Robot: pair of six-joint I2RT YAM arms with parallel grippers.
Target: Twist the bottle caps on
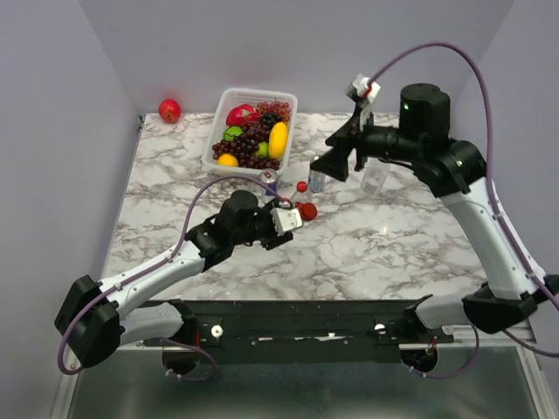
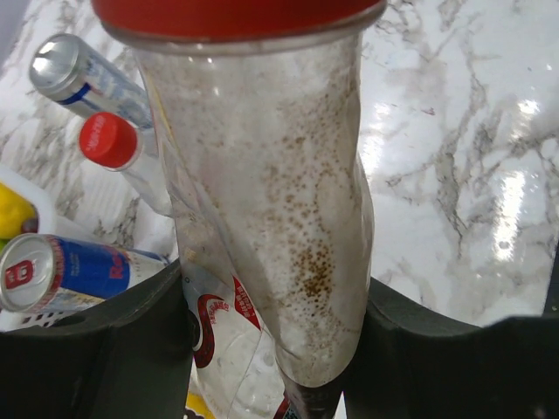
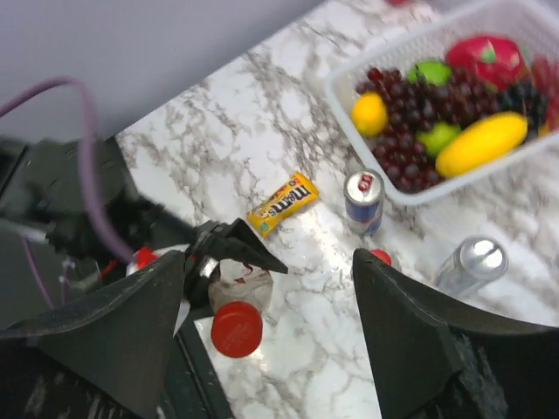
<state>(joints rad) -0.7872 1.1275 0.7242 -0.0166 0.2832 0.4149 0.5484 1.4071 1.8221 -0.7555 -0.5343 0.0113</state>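
L wrist view: L gripper [image 2: 271,358] squeezes a short bottle [image 2: 271,218] tight btwn both fingers. A red cap [image 2: 236,16] sits on the bottle's far end. Behind it is a 2nd bottle [image 2: 144,179] w/ its own cap [image 2: 109,140] on, plus two cans [image 2: 79,77].

R wrist view: R gripper [image 3: 266,257] is spread wide w/ nothing in it. It hangs above the held bottle's cap & does not touch it. A yellow candy bag [image 3: 281,203] lies nearby.

Top view: a clear plastic cup stands on the table [image 1: 393,253], off to the R of the bottles.

So both bottles look capped. Can't see if the held one is screwed tight. Tightening it is prob. what's left.
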